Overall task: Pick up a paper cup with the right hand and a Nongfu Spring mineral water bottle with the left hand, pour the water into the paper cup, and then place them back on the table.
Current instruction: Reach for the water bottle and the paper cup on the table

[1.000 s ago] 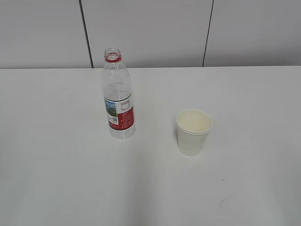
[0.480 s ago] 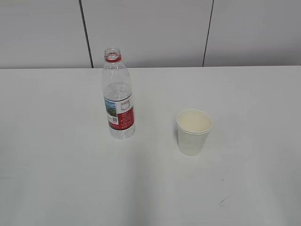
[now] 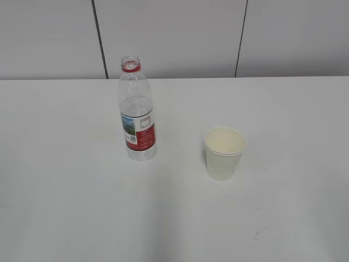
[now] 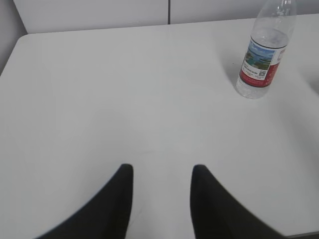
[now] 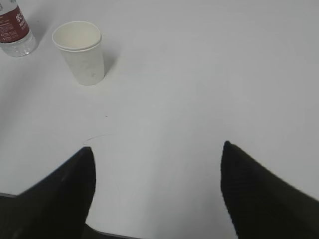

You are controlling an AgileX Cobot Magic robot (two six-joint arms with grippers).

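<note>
The clear Nongfu Spring bottle, uncapped with a red neck ring and a red-and-white label, stands upright on the white table; water fills it to just above the label. It also shows in the left wrist view at the upper right and in the right wrist view at the top left corner. The white paper cup stands upright to its right; its inside looks empty and cream in the right wrist view. My left gripper is open and empty, far from the bottle. My right gripper is wide open and empty, short of the cup. Neither arm appears in the exterior view.
A grey panelled wall rises behind the table's far edge. A small dark scuff mark lies on the table near the front right, also seen in the right wrist view. The table's left edge shows in the left wrist view.
</note>
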